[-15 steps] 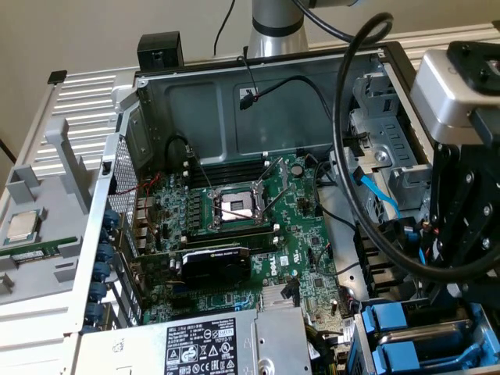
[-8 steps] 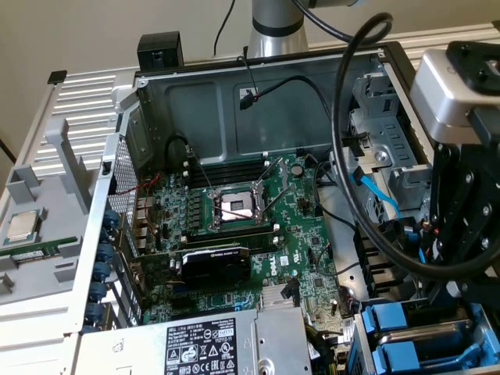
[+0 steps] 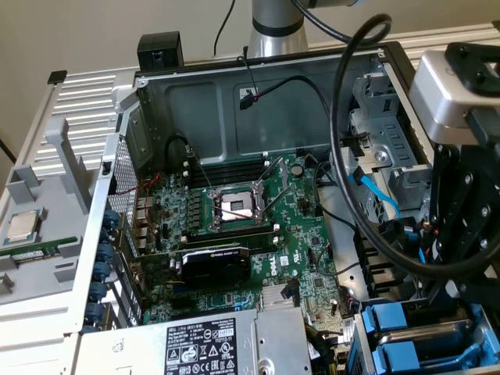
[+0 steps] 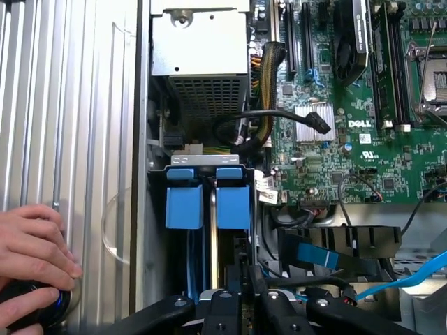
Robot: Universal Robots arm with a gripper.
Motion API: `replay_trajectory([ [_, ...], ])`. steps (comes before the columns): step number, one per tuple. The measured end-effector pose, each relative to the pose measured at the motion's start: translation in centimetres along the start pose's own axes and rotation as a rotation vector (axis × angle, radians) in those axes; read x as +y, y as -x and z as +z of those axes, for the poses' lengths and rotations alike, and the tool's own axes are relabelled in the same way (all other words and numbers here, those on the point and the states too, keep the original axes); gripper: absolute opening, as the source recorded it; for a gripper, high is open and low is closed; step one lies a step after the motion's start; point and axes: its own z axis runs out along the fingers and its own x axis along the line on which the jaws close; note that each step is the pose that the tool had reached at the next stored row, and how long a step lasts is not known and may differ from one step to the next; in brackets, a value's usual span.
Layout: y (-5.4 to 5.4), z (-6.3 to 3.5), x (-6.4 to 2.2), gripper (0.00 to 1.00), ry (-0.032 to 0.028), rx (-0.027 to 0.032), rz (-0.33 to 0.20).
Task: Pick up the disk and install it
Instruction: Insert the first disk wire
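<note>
Your gripper (image 4: pixel 241 306) hangs right over the two blue drive carriers (image 4: pixel 185 206) in the bay (image 4: pixel 159 230), can't tell if it's clamped or apart, hand (image 4: pixel 31 258) rests beside the case.

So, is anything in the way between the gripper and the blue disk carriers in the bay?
Nothing visible does. The gripper hangs right over the two blue disk carriers in the drive bay, with no cable crossing them. The flat blue cable lies off on the motherboard side of the bay.
</note>
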Motion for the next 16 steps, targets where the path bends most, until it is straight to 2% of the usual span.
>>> replay_trajectory([
  [16, 0.00, 0.14, 0.03, 0.17, 0.0002, -0.0020, 0.014],
])
